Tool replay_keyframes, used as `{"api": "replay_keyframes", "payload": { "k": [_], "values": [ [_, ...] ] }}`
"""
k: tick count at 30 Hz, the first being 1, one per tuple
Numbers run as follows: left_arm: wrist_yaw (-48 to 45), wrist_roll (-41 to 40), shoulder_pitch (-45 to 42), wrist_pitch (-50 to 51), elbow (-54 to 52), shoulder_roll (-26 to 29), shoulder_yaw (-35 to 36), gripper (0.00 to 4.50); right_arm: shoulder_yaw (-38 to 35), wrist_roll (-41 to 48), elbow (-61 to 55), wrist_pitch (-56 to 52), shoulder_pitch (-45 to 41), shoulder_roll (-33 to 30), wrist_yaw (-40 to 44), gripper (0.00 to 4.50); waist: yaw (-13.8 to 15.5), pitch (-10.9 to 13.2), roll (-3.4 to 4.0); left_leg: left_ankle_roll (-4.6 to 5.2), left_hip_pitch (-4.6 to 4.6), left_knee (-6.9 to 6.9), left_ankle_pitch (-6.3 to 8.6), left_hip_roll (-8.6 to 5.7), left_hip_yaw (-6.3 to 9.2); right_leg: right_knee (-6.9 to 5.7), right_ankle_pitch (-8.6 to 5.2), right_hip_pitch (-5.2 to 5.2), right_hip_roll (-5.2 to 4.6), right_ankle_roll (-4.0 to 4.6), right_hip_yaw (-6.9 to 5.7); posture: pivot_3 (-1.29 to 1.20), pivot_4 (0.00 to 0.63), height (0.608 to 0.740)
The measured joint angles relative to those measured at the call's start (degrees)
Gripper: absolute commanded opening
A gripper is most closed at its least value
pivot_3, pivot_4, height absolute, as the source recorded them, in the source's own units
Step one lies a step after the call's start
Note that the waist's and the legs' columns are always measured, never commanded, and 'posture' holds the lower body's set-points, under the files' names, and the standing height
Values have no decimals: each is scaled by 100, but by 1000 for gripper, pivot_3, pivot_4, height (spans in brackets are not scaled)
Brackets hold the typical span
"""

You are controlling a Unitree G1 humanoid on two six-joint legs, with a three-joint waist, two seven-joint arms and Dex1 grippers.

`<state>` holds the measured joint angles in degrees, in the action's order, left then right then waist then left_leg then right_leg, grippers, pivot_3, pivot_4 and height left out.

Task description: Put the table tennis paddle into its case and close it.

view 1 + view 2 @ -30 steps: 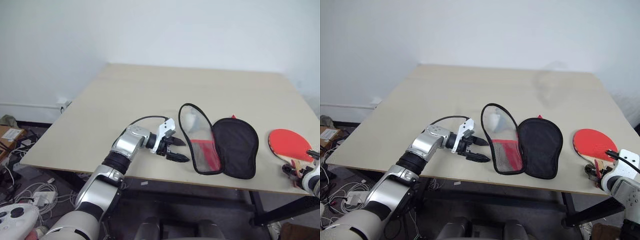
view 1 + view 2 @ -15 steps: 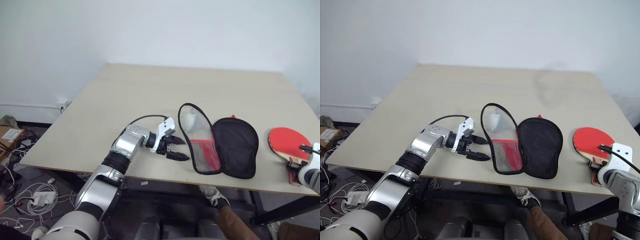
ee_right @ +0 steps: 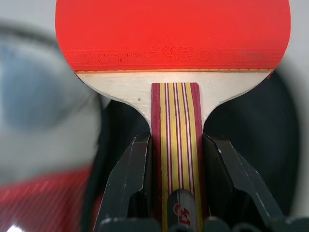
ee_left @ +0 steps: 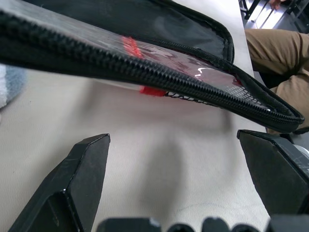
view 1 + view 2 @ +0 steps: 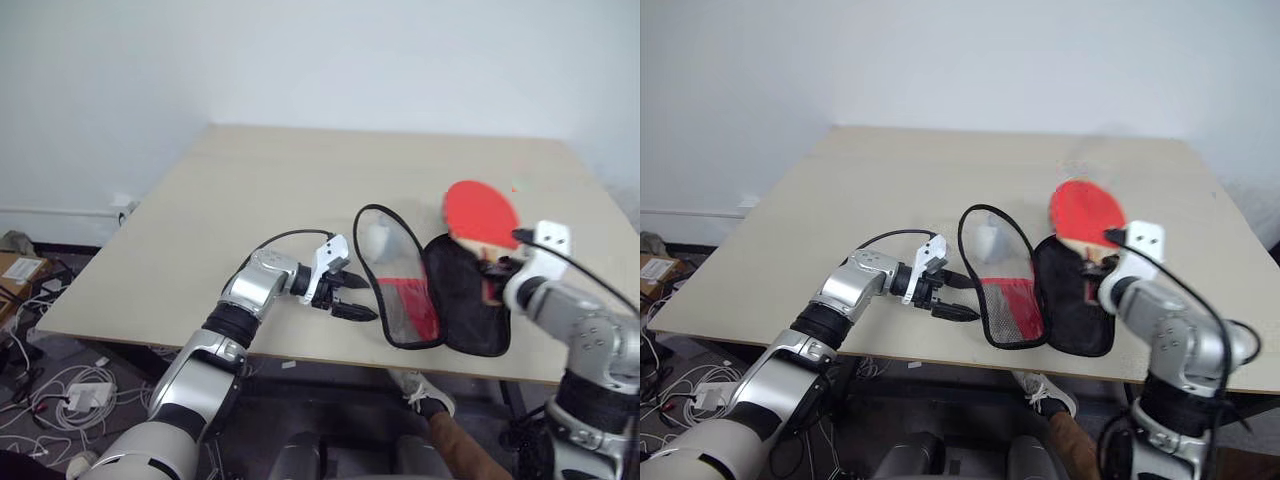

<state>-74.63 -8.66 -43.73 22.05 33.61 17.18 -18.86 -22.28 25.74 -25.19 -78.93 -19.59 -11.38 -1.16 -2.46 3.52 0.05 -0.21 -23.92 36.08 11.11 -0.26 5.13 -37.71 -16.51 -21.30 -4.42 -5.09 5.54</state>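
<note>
The case (image 5: 440, 285) lies unzipped and spread open near the table's front edge, one half raised with a red mesh panel, the other flat and black. Above its black half my right gripper (image 3: 175, 159) is shut on the striped wooden handle of the table tennis paddle (image 5: 480, 212), whose red face is lifted off the table and points away from me. My left gripper (image 5: 352, 297) stands open just left of the case's raised half, level with its zip edge (image 4: 145, 72), touching nothing.
The pale wooden table (image 5: 300, 180) stretches far behind the case. A person's leg and shoe (image 5: 435, 400) show under the table's front edge. Cables and boxes (image 5: 40, 370) lie on the floor at the left.
My right gripper shut on the paddle's handle at the table's right edge, lifted it and carried it left to above the case. The left arm kept still.
</note>
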Motion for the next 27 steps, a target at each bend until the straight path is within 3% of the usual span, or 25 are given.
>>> {"api": "replay_keyframes", "payload": {
  "k": [13, 27],
  "values": [
    [-111, 123, -195, -142, 328, -200, -18, 4500, 221, -205, -850, -122, 974, 594, -165, 1112, -25, 1, 2, -4, 4, -1, -5, 10, 9, -9, -6, -4, 10, -10, -6, 0, 0, 740],
    [-156, 210, -320, -300, 530, -292, -19, 4500, 652, -686, -561, 278, 1162, 399, -163, 1112, -25, 0, 2, -5, 7, 0, -6, 18, 9, -8, -5, 0, 19, -10, -6, 0, 0, 740]
  ]
}}
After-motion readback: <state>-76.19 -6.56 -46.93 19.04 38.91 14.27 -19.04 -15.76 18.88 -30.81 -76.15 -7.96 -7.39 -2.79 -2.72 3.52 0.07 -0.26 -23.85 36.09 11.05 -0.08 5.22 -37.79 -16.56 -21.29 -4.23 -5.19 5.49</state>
